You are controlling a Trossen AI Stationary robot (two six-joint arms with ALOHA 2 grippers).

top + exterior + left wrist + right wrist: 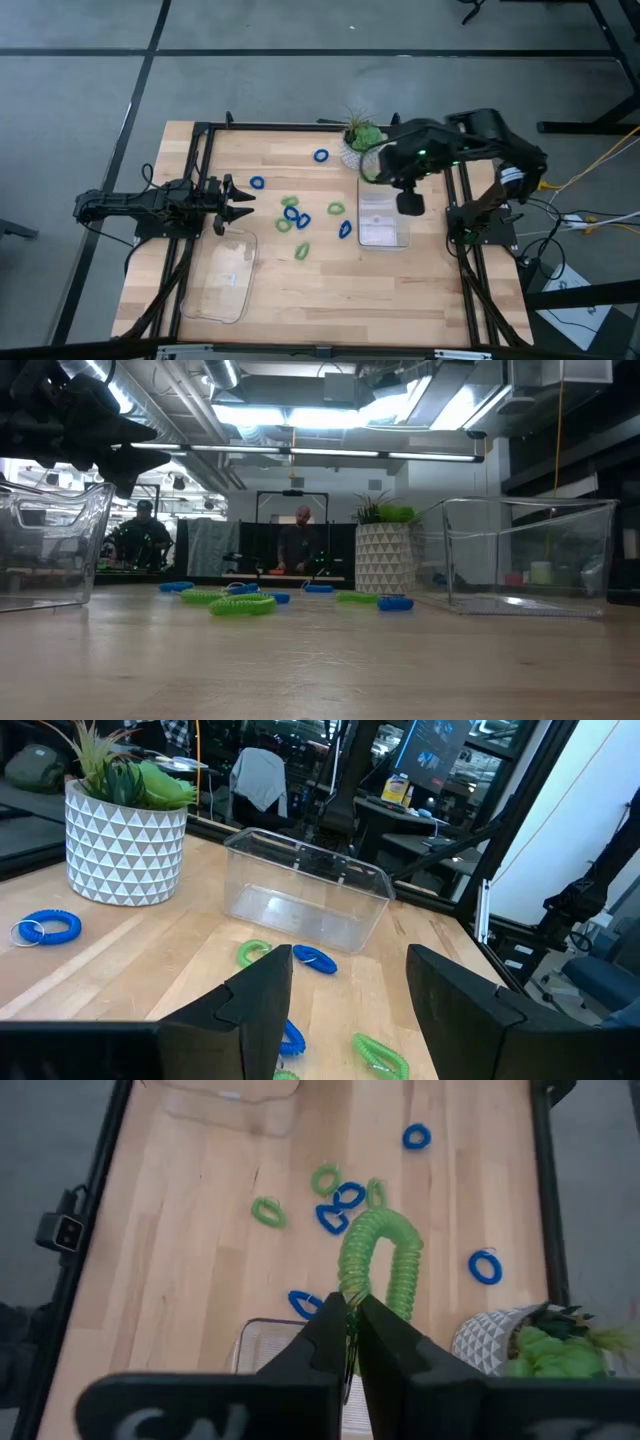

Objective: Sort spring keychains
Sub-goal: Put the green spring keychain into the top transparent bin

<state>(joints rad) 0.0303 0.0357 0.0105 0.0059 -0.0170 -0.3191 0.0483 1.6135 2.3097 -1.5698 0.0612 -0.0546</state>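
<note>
Spring keychains, blue and light green, lie scattered mid-table: a blue one [321, 156] near the potted plant, a green one [302, 250] nearest the front, others [292, 213] clustered between. My right gripper [350, 1308] hovers above the far end of the right clear tray [383, 218], beside the plant, shut on a green keychain [380, 1255]. My left gripper [236, 203] is open, raised above the table near the far end of the left clear tray [225, 275]. Its wrist view shows its fingers apart [345, 990] over keychains [315, 958], touching nothing. My right gripper pinches the green keychain between its two fingers at one end of the coil [352, 1292]. The coil arches out past the fingertips [330, 1320]. It is lifted clear of the table and of the tray.
A potted plant in a white patterned pot [358, 137] stands at the far edge, close to my right gripper. Black frame rails [195, 190] run along both table sides. Bare wood lies at the near edge [330, 300]. People [300, 545] sit in the room beyond.
</note>
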